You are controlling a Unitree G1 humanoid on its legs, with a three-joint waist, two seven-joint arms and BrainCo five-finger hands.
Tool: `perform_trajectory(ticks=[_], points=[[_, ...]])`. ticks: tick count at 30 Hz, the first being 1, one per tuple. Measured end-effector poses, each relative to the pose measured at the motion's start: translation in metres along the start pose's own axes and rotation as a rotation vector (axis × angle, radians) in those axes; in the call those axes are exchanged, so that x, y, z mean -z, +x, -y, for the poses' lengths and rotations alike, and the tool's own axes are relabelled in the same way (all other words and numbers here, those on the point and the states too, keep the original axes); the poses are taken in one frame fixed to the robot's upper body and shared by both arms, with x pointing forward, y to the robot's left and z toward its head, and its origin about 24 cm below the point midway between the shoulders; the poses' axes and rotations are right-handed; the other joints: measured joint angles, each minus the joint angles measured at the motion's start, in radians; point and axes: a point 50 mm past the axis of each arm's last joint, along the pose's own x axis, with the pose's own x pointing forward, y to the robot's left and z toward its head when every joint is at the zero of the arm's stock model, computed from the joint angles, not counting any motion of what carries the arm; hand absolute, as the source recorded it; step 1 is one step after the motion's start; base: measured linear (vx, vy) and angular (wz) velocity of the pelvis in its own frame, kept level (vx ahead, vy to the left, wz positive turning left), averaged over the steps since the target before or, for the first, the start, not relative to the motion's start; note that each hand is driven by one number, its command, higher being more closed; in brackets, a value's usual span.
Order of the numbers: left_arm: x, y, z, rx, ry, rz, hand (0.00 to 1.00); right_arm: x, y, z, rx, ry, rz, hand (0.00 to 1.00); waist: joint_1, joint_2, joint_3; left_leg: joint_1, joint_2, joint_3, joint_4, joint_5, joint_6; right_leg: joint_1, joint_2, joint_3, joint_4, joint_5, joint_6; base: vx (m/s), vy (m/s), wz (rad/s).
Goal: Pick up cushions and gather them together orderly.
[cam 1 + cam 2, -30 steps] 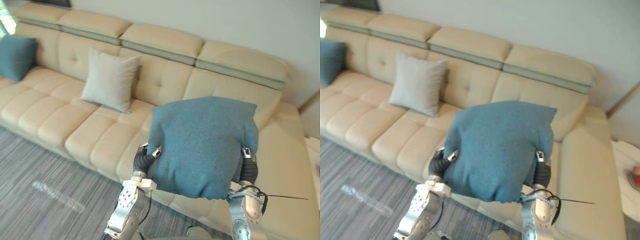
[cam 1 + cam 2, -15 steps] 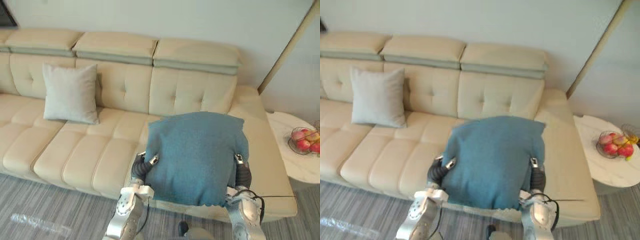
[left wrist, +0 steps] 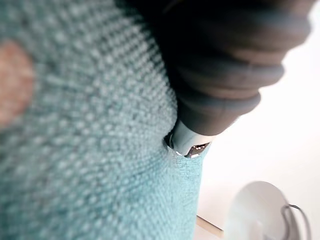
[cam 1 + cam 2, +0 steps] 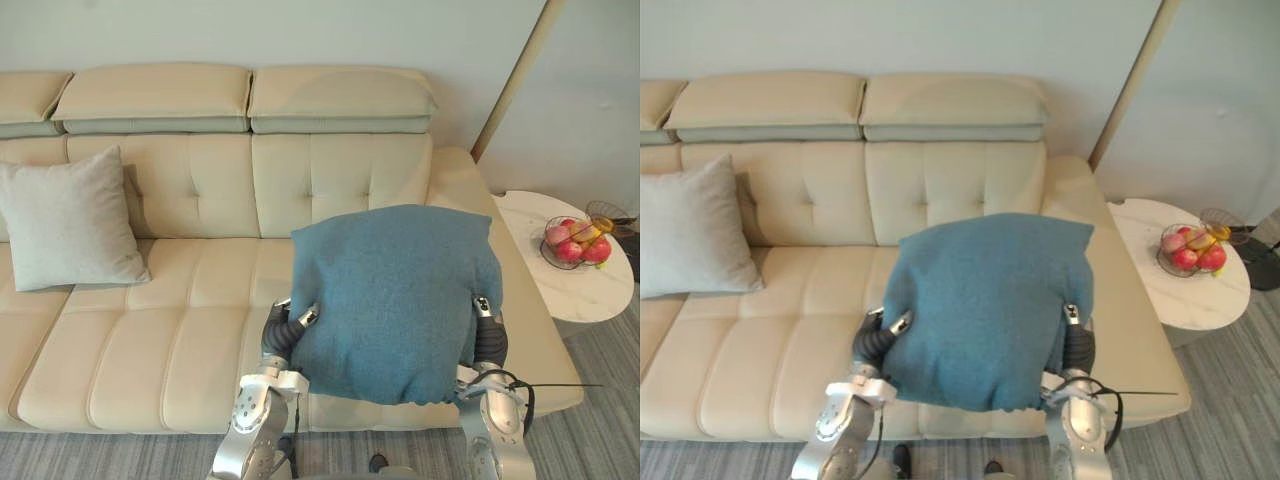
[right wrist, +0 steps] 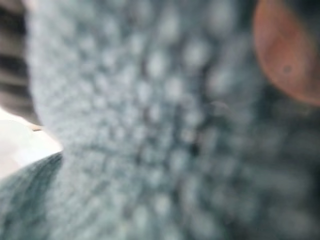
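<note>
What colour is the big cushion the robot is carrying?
The cushion is plain teal blue, with no pattern. The left eye view shows it best.

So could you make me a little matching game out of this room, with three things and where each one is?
Things:
1. teal cushion
2. grey cushion
3. fruit bowl

Places:
A. on the round white side table
B. held up between the left hand and the right hand
C. on the sofa seat, leaning against its backrest

Pairs: 1-B, 2-C, 3-A.
</note>
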Motion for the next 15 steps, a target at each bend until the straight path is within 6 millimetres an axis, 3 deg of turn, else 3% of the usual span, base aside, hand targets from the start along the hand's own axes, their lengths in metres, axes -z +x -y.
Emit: perform_trajectory(ticks=[4, 8, 12, 15], points=[[0.006, -0.001, -0.006, -0.003, 0.033, -0.036, 1.0, 0.018, 0.0, 0.005, 0.018, -0.018, -0.081, 1.0, -0.006, 0.002, -0.002, 0.004, -0.007, -0.02, -0.049, 0.026, 0.009, 0.001, -0.001, -0.007, -0.034, 0.017, -0.011, 0.04, -0.002, 0.07], [0.009, -0.002, -0.01, -0.009, 0.053, -0.056, 1.0, 0.023, 0.005, 0.006, 0.006, -0.082, -0.101, 1.0, -0.01, 0.003, -0.002, 0.0, -0.003, -0.028, -0.125, 0.071, -0.002, -0.036, 0.015, -0.008, -0.053, 0.038, -0.024, -0.04, -0.041, -0.03], [0.003, 0.004, -0.009, -0.002, 0.1, -0.031, 1.0, 0.015, 0.015, -0.001, 0.0, -0.144, -0.053, 1.0, -0.012, 0.0, 0.003, -0.044, 0.01, -0.033, -0.185, 0.123, -0.009, -0.106, 0.033, -0.005, -0.055, 0.07, -0.03, -0.11, -0.051, -0.05], [-0.013, 0.021, -0.004, -0.002, 0.137, 0.05, 1.0, -0.002, 0.034, -0.016, -0.004, -0.179, 0.044, 1.0, -0.011, 0.0, 0.035, -0.111, 0.021, -0.037, -0.183, 0.149, -0.008, -0.169, 0.045, -0.007, -0.061, 0.105, -0.029, -0.18, -0.04, -0.03]])
